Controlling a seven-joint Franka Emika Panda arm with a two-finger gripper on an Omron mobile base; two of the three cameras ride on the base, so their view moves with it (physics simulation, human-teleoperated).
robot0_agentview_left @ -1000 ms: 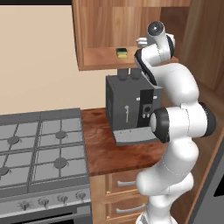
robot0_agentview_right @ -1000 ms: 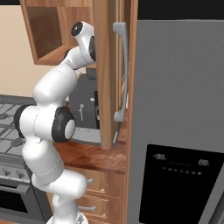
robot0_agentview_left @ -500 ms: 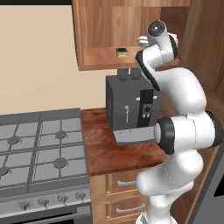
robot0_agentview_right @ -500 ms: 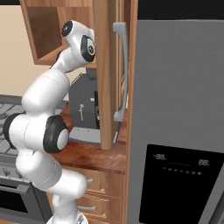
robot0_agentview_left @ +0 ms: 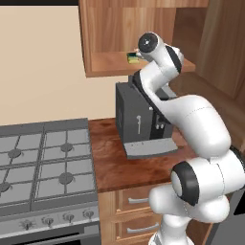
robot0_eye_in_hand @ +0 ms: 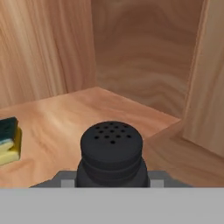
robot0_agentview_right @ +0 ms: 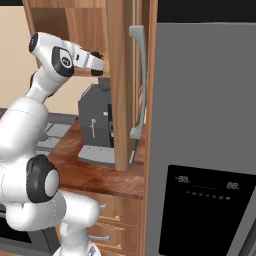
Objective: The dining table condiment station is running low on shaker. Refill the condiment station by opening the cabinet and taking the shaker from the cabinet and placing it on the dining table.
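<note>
Hand view: a black shaker (robot0_eye_in_hand: 111,155) with a perforated domed cap stands upright on the shelf of the open cabinet (robot0_eye_in_hand: 144,57), seated between the jaws of the gripper (robot0_eye_in_hand: 111,178), whose grey finger parts sit against its two sides; the gripper appears clenched on the shaker's body just below the cap. A yellow-and-green sponge (robot0_eye_in_hand: 8,140) lies apart on the same shelf. Right base view: the gripper (robot0_agentview_right: 98,62) reaches into the cabinet beside the swung-out door (robot0_agentview_right: 119,90) with its silver bar handle (robot0_agentview_right: 138,82), above a dark coffee machine (robot0_agentview_right: 95,127) on the tabletop (robot0_agentview_right: 95,172). As a judgement, the shaker is small, light and rigid, with a smooth, possibly slippery cylindrical wall; a hold at mid-body, under the narrower cap rim, looks most secure, and keeping it upright should avoid spilling through the holes.
</note>
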